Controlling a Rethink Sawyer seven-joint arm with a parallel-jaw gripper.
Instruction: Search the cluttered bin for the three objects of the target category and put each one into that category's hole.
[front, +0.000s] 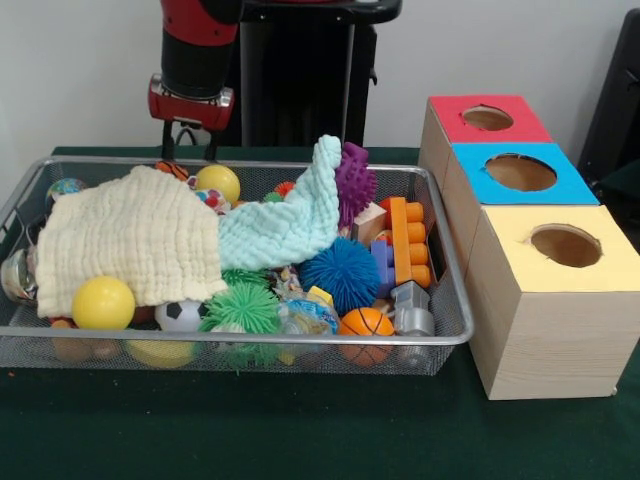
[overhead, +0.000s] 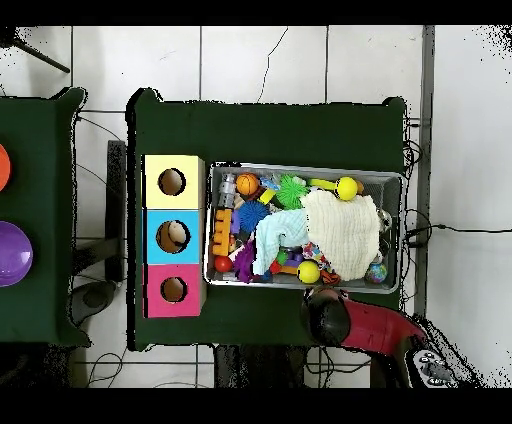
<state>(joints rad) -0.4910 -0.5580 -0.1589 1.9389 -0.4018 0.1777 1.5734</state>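
Pincer (front: 190, 146): it hangs at the bin's (front: 240, 343) far rim, its two thin black fingers (front: 168, 140) apart with nothing between them. The overhead view hides the fingers under the arm's (overhead: 345, 318) red and black body, so only the front view shows this state.

Directly below the fingertips lie an orange striped ball (front: 172, 170) and a yellow ball (front: 218, 183), both just beside the tips but not touched. A cream cloth (front: 130, 238) spreads under and in front of the pincer, and a pale blue cloth (front: 285, 222) lies beside it, rising to a peak. Beyond the blue cloth from the pincer are a purple spiky toy (front: 355, 185), a blue spiky ball (front: 340, 274), an orange block (front: 410, 242), a green spiky ball (front: 243, 308) and a small basketball (front: 366, 323). A second yellow ball (front: 103, 303) rests against the cream cloth's near edge.

Well off to the side stand three boxes with holes: red (front: 487, 118), blue (front: 520, 172), yellow (front: 565, 245). Both views look into the holes (overhead: 172, 235).
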